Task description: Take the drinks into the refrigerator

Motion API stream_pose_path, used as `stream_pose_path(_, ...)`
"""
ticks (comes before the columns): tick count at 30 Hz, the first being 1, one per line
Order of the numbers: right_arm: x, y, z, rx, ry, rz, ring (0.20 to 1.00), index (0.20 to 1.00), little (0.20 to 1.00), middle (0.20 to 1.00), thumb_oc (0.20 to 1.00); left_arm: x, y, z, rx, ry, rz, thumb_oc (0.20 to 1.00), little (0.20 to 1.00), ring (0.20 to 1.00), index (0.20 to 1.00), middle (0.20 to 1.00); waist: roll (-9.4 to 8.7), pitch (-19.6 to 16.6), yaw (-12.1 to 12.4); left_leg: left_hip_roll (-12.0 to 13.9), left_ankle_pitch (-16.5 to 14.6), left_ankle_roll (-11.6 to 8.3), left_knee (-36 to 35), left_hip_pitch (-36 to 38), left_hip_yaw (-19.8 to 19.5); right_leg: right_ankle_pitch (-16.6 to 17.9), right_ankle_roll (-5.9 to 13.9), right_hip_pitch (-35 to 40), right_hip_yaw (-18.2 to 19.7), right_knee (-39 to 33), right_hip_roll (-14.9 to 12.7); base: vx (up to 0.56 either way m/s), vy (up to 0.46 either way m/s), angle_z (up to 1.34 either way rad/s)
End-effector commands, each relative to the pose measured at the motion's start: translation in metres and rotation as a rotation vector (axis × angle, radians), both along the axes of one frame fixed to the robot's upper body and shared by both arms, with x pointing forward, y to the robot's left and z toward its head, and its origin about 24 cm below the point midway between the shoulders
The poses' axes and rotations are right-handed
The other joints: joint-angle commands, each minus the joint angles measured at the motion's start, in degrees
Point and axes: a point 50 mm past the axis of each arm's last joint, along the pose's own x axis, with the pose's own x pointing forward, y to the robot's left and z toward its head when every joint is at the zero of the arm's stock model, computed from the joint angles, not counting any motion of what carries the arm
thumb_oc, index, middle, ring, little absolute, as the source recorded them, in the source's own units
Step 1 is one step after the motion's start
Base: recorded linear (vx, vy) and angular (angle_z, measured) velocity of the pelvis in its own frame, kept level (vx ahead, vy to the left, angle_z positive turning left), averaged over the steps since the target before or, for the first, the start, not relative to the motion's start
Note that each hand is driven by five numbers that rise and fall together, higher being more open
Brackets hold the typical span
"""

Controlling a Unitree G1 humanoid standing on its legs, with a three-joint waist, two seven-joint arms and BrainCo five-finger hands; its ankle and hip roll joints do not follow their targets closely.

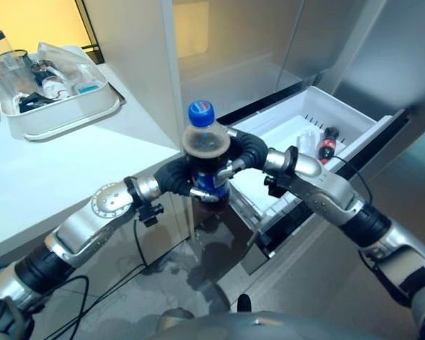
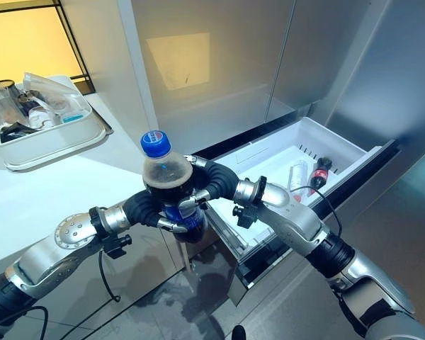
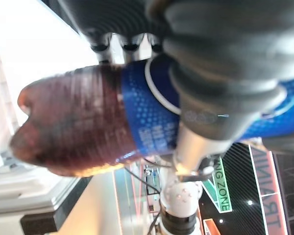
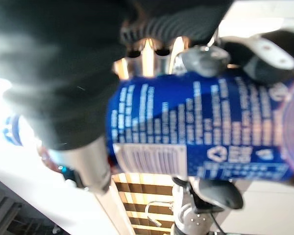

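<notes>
Cola bottle (image 1: 205, 152), blue cap, blue label, dark drink: stood upright in mid-air, just outside the near corner of the open refrigerator drawer (image 1: 354, 120) and above the grey floor (image 1: 198, 273).

Left hand (image 1: 176, 177): fingers curled round the bottle's labelled middle from the side away from the drawer; the left wrist view showed the dark lower body of the bottle (image 3: 73, 122) lying against the palm.

Right hand (image 2: 214, 182): likewise closed on the same bottle from the drawer side, its fingers wrapped over the label, as the right wrist view showed (image 4: 196, 132). Both hands met around the bottle, which was gripped between them.

Refrigerator drawer: white inside, pulled out from the grey cabinet front, well open. Held two items at its far end: a small dark drink bottle with red cap (image 1: 327, 144) and a clear bottle (image 1: 306, 141) just beside it, both lying down.

White counter (image 1: 49, 170): on the far side of the held bottle from the drawer. Carried a white tray (image 1: 64, 117) of clear containers, well apart from the bottle.
</notes>
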Motion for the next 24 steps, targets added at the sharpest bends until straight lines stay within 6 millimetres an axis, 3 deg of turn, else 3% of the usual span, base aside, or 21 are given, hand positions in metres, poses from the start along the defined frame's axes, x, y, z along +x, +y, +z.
stream_pose_path(1,-0.005,0.024,0.012,0.156,0.058,0.062,0.200,0.200,0.200,0.200,0.200,-0.003,-0.036,0.051,-0.203,-0.209,-0.164,0.762,0.762,0.762,0.762,0.762,0.42,-0.8,0.7,-1.8,-3.1,2.65,0.1,-0.1,-4.9,-5.6,3.61,1.3,-4.5,7.3,-1.9,0.03,0.009,0.00)
stream_pose_path(2,-0.004,0.023,0.012,0.172,0.067,0.049,0.200,0.200,0.200,0.200,0.200,-0.003,-0.036,0.049,-0.205,-0.199,-0.160,1.000,1.000,1.000,1.000,1.000,0.59,-0.7,0.6,-1.7,-3.7,2.69,0.1,0.3,-5.0,-6.1,3.68,1.7,-4.5,7.3,-1.8,0.03,0.009,-0.01)
stream_pose_path(12,0.012,-0.002,0.012,0.352,0.139,-0.144,0.200,0.200,0.200,0.200,0.200,-0.005,-0.017,0.022,-0.232,-0.037,-0.060,1.000,1.000,1.000,1.000,1.000,0.73,-0.6,0.8,-1.8,-3.9,2.92,0.1,0.5,-4.6,-6.1,3.84,1.6,-4.2,7.3,-1.8,0.00,0.001,0.00)
stream_pose_path(17,0.021,-0.025,0.012,0.455,0.174,-0.268,0.200,0.200,0.200,0.200,0.200,-0.008,-0.006,0.011,-0.259,0.022,0.003,1.000,1.000,1.000,1.000,1.000,0.76,-0.6,0.8,-1.8,-4.1,3.02,0.1,0.6,-4.4,-6.1,3.87,1.4,-4.0,7.4,-1.7,0.00,0.000,0.00)
stream_pose_path(18,0.023,-0.037,0.010,0.479,0.181,-0.324,0.200,0.200,0.200,0.200,0.200,-0.009,0.000,0.007,-0.267,0.039,0.036,1.000,1.000,1.000,1.000,1.000,0.75,-0.6,0.8,-1.8,-4.1,3.11,0.1,0.6,-4.4,-6.1,3.87,1.3,-4.0,7.5,-1.7,0.00,0.000,0.00)
stream_pose_path(24,0.026,-0.059,0.008,0.513,0.181,-0.418,0.200,0.200,0.200,0.200,0.200,-0.011,0.011,-0.001,-0.286,0.070,0.101,1.000,1.000,1.000,1.000,1.000,0.71,-0.6,0.7,-1.8,-4.2,3.16,0.1,0.6,-4.4,-6.2,3.84,1.3,-3.9,7.5,-1.6,0.00,0.000,0.00)
